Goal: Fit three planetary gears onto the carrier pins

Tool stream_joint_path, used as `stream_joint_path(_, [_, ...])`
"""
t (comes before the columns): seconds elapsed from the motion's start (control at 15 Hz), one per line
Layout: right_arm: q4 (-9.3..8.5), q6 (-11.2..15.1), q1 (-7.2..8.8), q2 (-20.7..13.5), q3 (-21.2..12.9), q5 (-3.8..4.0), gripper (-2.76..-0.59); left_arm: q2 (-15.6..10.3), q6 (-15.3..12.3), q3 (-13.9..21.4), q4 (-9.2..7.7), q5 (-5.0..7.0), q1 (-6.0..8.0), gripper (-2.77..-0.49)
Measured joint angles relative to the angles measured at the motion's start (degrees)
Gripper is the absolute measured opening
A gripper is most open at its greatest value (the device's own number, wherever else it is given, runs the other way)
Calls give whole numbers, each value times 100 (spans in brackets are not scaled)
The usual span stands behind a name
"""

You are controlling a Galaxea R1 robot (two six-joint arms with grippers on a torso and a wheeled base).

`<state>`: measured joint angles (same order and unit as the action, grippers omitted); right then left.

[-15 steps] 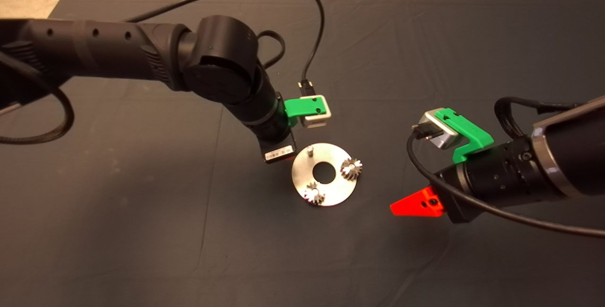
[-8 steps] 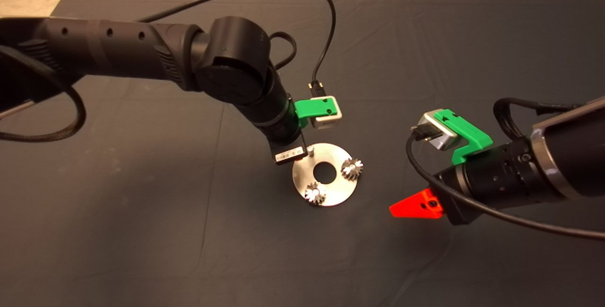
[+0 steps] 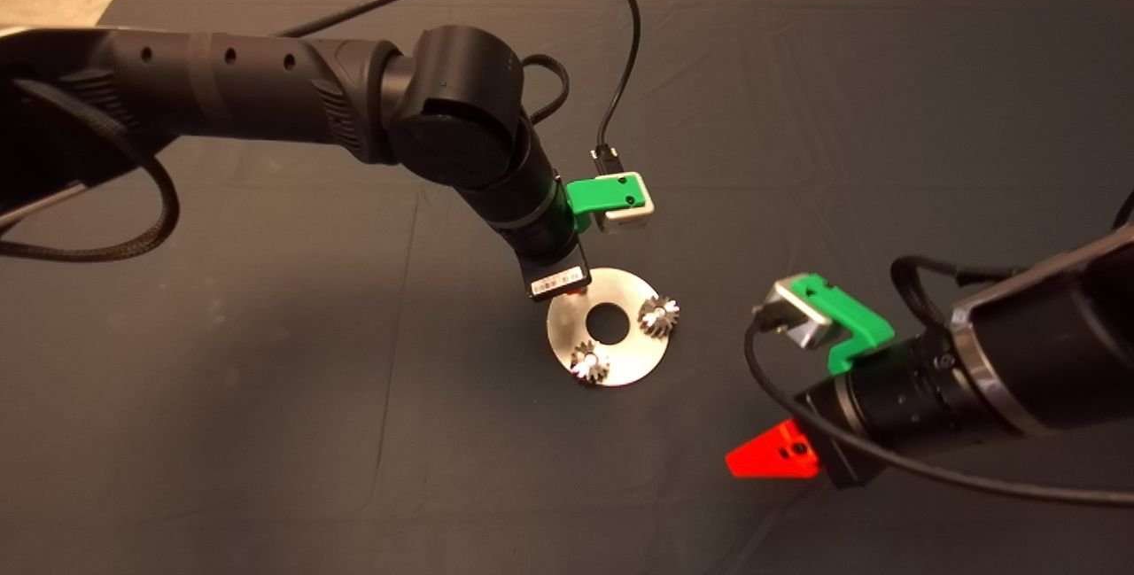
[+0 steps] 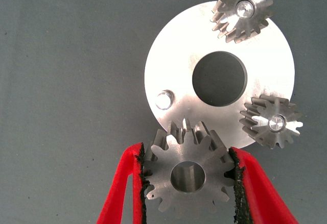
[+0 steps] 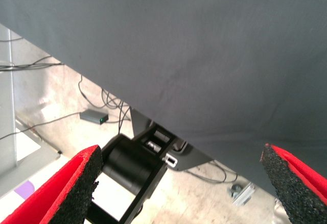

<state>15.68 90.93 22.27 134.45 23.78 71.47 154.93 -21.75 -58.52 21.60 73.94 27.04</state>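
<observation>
Beside the bare pin [image 4: 165, 100], left gripper [image 4: 189, 175] clamps a gear [image 4: 188, 175].

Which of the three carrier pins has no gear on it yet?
The bare pin, beside the gear held in the left gripper. The other two pins already carry gears.

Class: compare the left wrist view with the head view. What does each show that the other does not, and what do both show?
Left wrist only: a third small silvery spur gear clamped between the left gripper's red fingers, and the bare upright silvery pin.

Head only: both black arms, and the right gripper beside the plate.

Both: the flat round silver plate with two gears seated on its pins, on the dark mat.
</observation>
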Motion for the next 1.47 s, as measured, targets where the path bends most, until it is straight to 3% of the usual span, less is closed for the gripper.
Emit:
stream_joint_path(0.13, [103, -2, -251, 11, 0, 46, -102, 0, 4, -57, -2, -4, 0, -251])
stream_joint_path(0.2, [111, -2, -279, 9, 0, 97, -102, -7, 4, -96, 0, 14, -1, -251])
stream_joint_path(0.27, [127, -2, -266, -2, 0, 175, -102, -2, 4, -120, 5, 5, 0, -251])
stream_joint_path(0.4, [133, -2, -262, -8, 0, 402, -102, -2, 9, -140, 0, -5, -2, -251])
stream_joint_path(0.47, [133, -2, -262, -27, 0, 453, -102, 0, 11, -153, 2, -2, -2, -251])
stream_joint_path(0.8, [135, -2, -262, -33, 0, 470, -102, 55, 15, -190, 2, -11, -33, -253])
stream_joint_path(1.0, [135, -2, -260, -33, -2, 474, -102, 83, 15, -190, 2, -146, -100, -253])
stream_joint_path(1.2, [135, -2, -262, -34, -4, 474, -102, 158, 22, -291, 4, -184, -246, -253])
stream_joint_path(1.47, [135, -2, -262, -33, -6, 479, -102, 197, 130, -430, 11, -213, -288, -253])
